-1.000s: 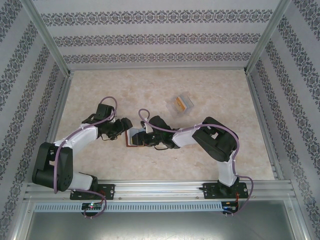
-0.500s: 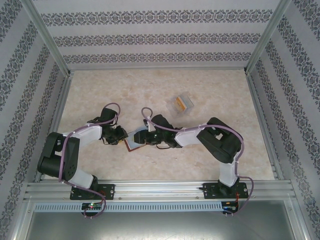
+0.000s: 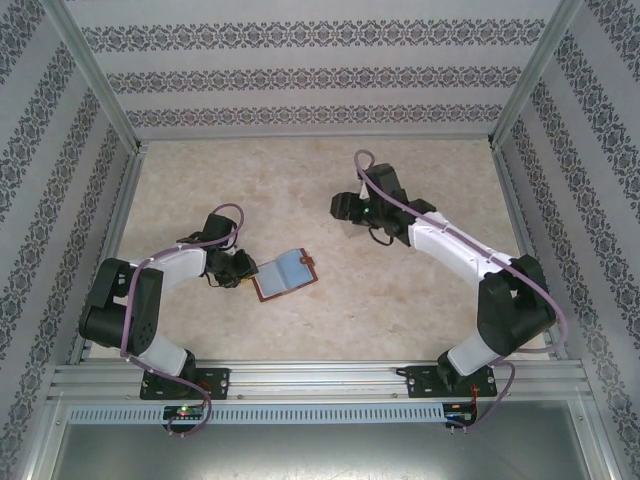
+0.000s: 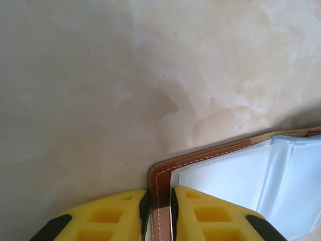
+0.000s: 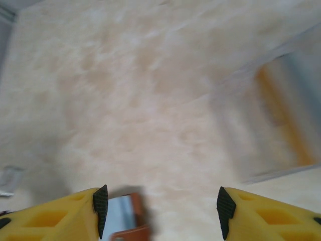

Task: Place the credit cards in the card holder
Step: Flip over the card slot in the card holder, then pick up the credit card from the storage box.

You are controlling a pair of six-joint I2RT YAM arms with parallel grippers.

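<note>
Reddish-brown leather card holder (image 3: 285, 273), qty 1, open on desk (image 3: 200, 180), lower centre; left tool (image 4: 159, 203) nipped onto its edge; right tool (image 5: 163, 206) parted wide, empty.

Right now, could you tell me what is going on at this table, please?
The left gripper is shut on the edge of the open brown wallet, which lies on the table. The right gripper hangs open above the table, near a clear box with something orange inside.

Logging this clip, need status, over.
Left gripper shut on edge of open card holder. Right gripper open near clear box. Orange card inside, blurred. Nothing blocking.
</note>
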